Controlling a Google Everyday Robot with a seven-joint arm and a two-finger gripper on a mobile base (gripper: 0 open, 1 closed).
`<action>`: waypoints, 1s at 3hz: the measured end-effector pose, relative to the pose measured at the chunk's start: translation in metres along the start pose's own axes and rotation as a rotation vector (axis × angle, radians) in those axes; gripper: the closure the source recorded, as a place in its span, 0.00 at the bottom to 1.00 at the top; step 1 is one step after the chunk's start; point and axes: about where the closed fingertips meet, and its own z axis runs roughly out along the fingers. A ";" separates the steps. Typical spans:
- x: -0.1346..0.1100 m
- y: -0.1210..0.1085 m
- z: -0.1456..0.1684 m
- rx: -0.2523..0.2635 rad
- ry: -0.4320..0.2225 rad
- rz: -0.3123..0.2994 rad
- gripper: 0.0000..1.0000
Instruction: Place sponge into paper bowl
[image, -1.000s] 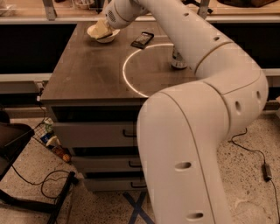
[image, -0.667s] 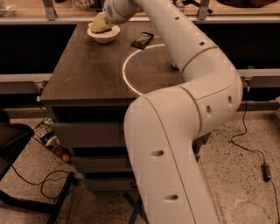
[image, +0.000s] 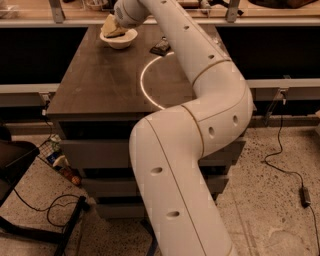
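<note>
The white paper bowl (image: 120, 41) stands at the far left corner of the dark table (image: 95, 85). My gripper (image: 114, 24) is at the end of the long white arm, right over the bowl. A pale yellow mass (image: 111, 30) sits at the arm's tip above the bowl. I cannot tell how much of it is the sponge and how much is the arm's own tip. No sponge lies anywhere else on the table.
A small dark flat object (image: 160, 47) lies on the table right of the bowl. A white ring (image: 143, 82) is marked on the tabletop. My arm's big elbow (image: 200, 135) covers the table's right front. Drawers, a chair (image: 20, 165) and floor cables lie below.
The arm's elbow and lower link have swung a little to the left in the view. The gripper has stayed over the bowl, and the bowl has not moved.
</note>
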 end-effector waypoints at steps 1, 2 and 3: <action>0.006 -0.009 0.013 0.019 0.004 0.044 1.00; 0.007 -0.011 0.024 0.027 -0.004 0.068 1.00; 0.003 -0.010 0.027 0.043 -0.010 0.068 1.00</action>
